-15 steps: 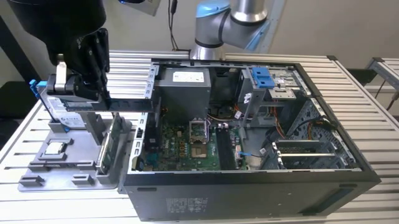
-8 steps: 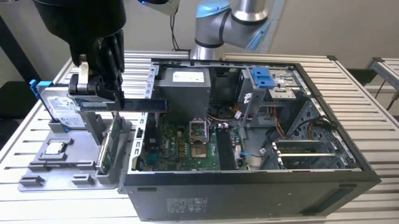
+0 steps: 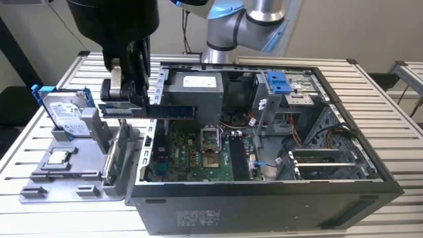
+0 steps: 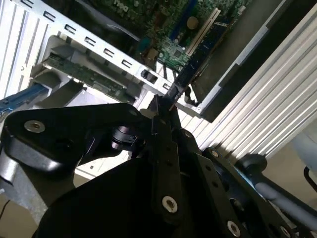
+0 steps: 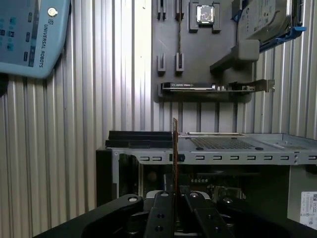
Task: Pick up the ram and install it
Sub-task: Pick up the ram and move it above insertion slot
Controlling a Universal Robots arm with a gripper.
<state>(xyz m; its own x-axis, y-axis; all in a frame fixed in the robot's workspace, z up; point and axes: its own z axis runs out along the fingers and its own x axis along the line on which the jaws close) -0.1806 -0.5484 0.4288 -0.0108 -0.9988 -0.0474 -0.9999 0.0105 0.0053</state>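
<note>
The ram (image 3: 168,111) is up in the air, lying level and on edge, left of centre in the exterior view. It crosses the left wall of the open computer case (image 3: 264,203). One end is pinched in the gripper (image 3: 124,102), whose fingers are clamped tight on the stick. The free end reaches toward the exterior view's right, over the edge of the green motherboard (image 3: 191,153). In both wrist views the stick shows edge-on, a thin blade running straight out from between the black fingers (image 5: 161,213), with the case's metal rim beyond it.

Just beyond the gripper, toward the exterior view's left, a grey holder (image 3: 39,191) rests on the slatted table (image 3: 413,148). A silver-labelled hard drive (image 3: 66,116) in a blue frame leans at the holder's far end. A green circuit card (image 3: 118,153) stands on edge along the side nearest the case, and a small square chip (image 3: 58,157) lies flat in its pocket. At top centre, the arm (image 3: 248,20) rises behind the case.
</note>
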